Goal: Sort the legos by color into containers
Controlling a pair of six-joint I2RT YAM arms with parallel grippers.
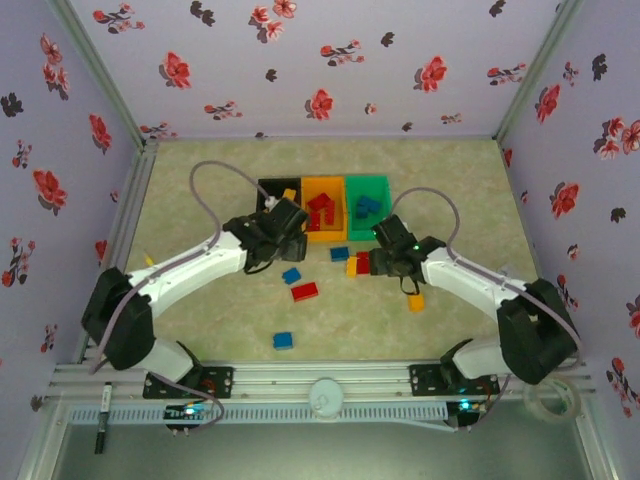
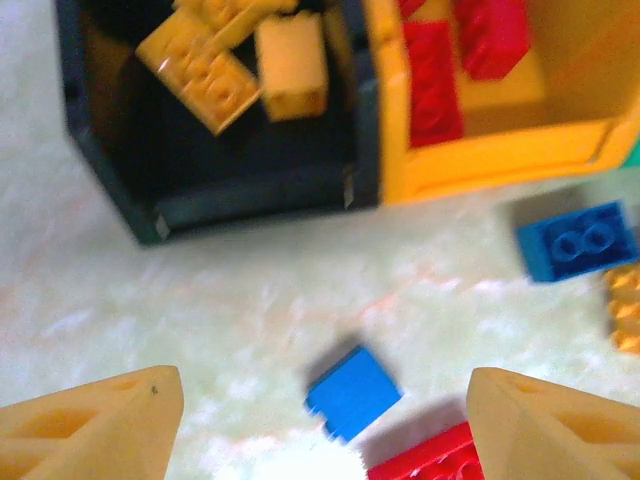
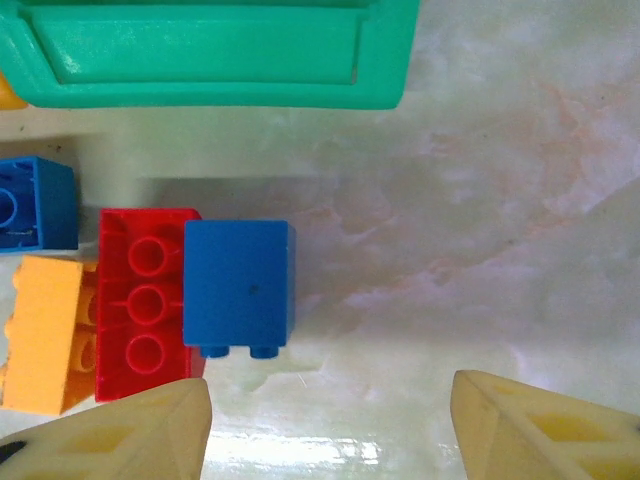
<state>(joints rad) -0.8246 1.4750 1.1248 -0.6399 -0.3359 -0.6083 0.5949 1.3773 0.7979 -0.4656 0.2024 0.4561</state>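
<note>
I read the left gripper as spread, its fingers wide apart and nothing clamped. It hangs over the table just in front of the black bin. That bin holds yellow bricks. The orange bin joined to its side holds red bricks. A blue brick lies on the table below the gap between the fingers, with a red brick just beside it.

I read the right gripper as spread too, gripping nothing. It hangs near the front of the green bin. Ahead of it a second blue brick lies on its side, touching a long red brick turned underside up. An orange brick touches that red one on its other side.

In the top view the bins stand in a row: black, orange, green, left to right. The green bin holds blue bricks. A lone blue brick lies nearest the arm bases, and a lone orange brick lies by the right arm.
</note>
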